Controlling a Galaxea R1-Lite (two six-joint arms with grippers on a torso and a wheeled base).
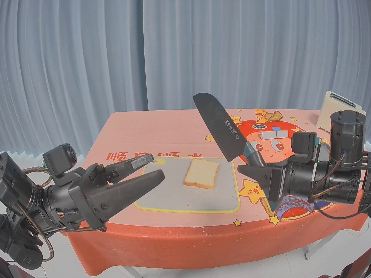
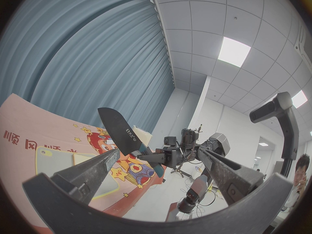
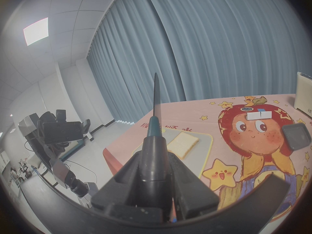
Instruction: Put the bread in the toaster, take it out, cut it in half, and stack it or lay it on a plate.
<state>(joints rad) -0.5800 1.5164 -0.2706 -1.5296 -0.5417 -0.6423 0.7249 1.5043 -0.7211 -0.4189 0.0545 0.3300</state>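
Pointing its broad black blade to upper left, the knife (image 1: 220, 130) sits clamped in the right gripper (image 1: 253, 165), right of the pale square bread (image 1: 201, 173), flat on a grey mat (image 1: 216, 199) at centre; left gripper (image 1: 156, 166) gapes.

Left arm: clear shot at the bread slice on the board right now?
Probably yes. The left gripper hangs open left of the bread, bare cutting board between them; the right gripper holds the knife raised.
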